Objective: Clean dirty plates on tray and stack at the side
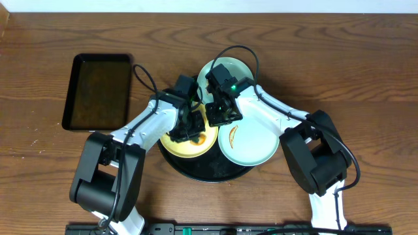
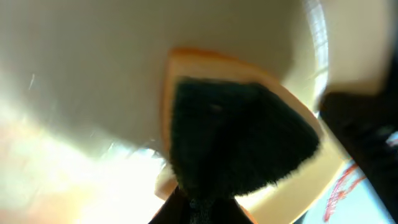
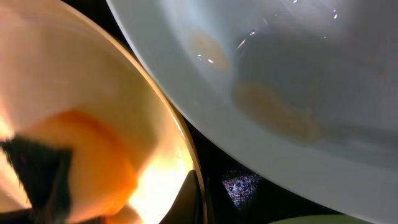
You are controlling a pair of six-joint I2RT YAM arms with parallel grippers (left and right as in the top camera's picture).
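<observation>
The step in hand looks like scrubbing the yellow plate (image 1: 186, 147), which sits at about 9 o'clock on the round black tray (image 1: 209, 175). The left fingers (image 1: 191, 124) are closed on a sponge (image 2: 236, 143) with an orange body and a dark scouring face turned up, the orange side against the plate's pale inside.

To do this well, I would hold the orange side flat, press lightly and work in short circles over the whole basin. A hard push could slide or tip the plate against its neighbour.

The right fingers (image 1: 221, 112) are closed at the yellow plate's rim, at about 2 o'clock on it. Whether they pinch the rim or only rest there I cannot tell. If they do pinch it, a steady hold would brace the plate against the scrubbing.

A mint plate (image 1: 251, 147) lies at 3 o'clock on the tray, just beside the yellow one, with an orange smear (image 1: 232, 135) near its left edge. It is not yet clean. The other mint plate (image 1: 238, 67) shows at 12 o'clock, partly behind the right arm. All 3 plates are near the fingers, and none is yet stacked on the tabletop (image 1: 366, 65).
</observation>
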